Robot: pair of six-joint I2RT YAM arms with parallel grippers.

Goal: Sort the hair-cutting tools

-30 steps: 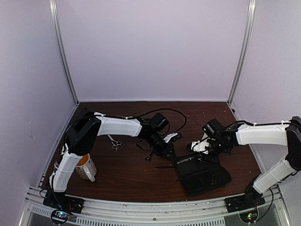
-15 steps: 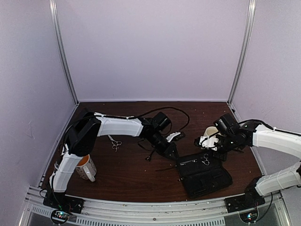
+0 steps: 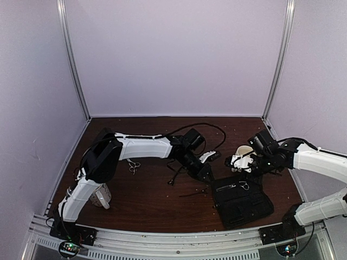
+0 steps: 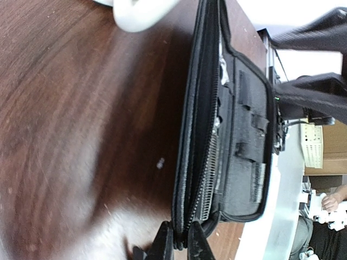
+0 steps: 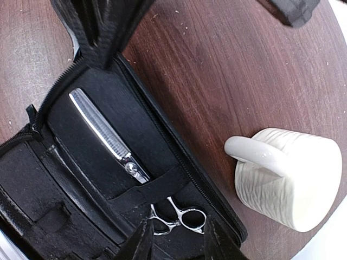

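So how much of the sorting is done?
One pair of scissors is tucked under a strap in the case. The left gripper pinches the case's edge; the right gripper hangs open above it. Left to do: the other scissors lying on the table, and what look like black clips.

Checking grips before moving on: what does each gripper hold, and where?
The left gripper pinches the case by its zippered rim. The right gripper holds nothing; it is open over the scissors strapped in the case.

Left jaws pinched, right jaws apart.
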